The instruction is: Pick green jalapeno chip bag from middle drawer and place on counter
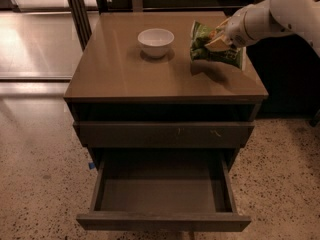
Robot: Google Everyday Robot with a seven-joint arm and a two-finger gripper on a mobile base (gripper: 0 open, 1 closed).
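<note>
Already the middle drawer [162, 196] gapes empty below the counter [120, 71]'s front edge, so the pick looks done. Right of the white bowl [156, 41], by the right edge, the gripper [220, 39] pinches the green jalapeno chip bag [207, 51] low over the top; setting down and release remain.

dim, glary counter [120, 69]; shadow perhaps under chip bag [201, 46] in gripper [220, 38], right.

Room seen past the gripper [218, 39], which I hold closed on the green jalapeno chip bag [202, 50]. Below and left of the jaws: speckled floor [35, 159]. Far left of the jaws, level with them: glossy pale floor [35, 39] catching light. Up-left: dark metal posts [79, 11]. Right of and below the jaws: unlit dark recess [286, 84].
</note>
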